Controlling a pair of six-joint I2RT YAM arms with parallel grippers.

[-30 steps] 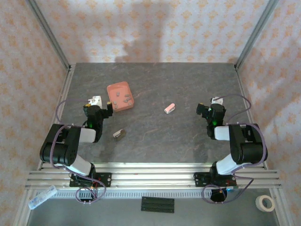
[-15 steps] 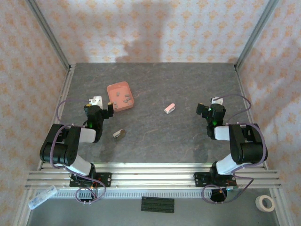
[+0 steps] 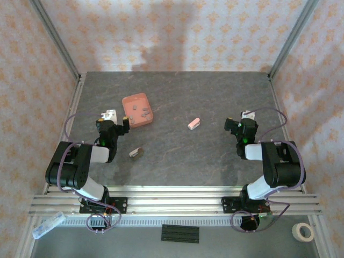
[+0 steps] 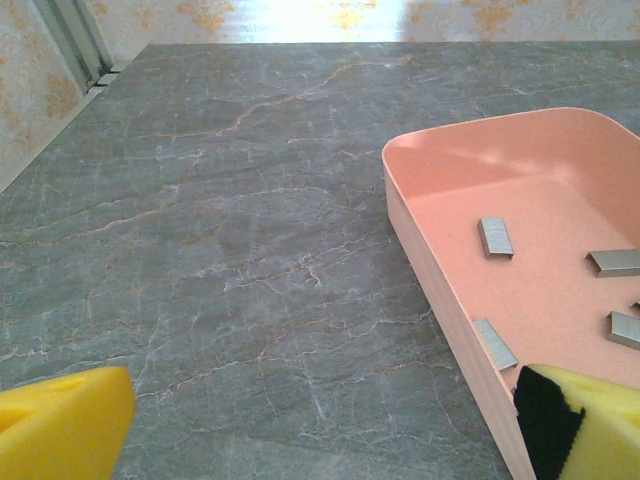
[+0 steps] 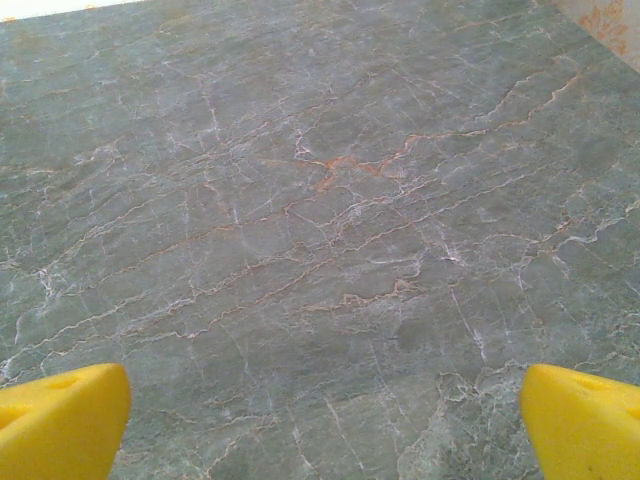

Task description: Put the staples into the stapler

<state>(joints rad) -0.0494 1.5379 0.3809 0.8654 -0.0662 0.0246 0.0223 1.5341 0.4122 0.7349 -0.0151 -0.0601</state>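
The stapler (image 3: pixel 193 123), a small pale pink and white oblong, lies on the dark stone table (image 3: pixel 177 161) right of centre, apart from both grippers. Several grey metal staples (image 4: pixel 495 237) lie loose in the salmon-pink square tray (image 3: pixel 137 110); the tray's near wall (image 4: pixel 440 290) fills the right of the left wrist view. My left gripper (image 3: pixel 117 119) sits just left of the tray, open, its yellow fingertips (image 4: pixel 60 425) wide apart over bare table. My right gripper (image 3: pixel 238 120) hovers right of the stapler, open, with its yellow fingertips (image 5: pixel 585 420) spread over bare stone.
A small grey-brown object (image 3: pixel 135 152) lies on the table in front of the tray, near the left arm. Metal frame posts (image 3: pixel 56 40) and patterned walls bound the table. A tape roll (image 3: pixel 305 231) sits beyond the near rail at the right.
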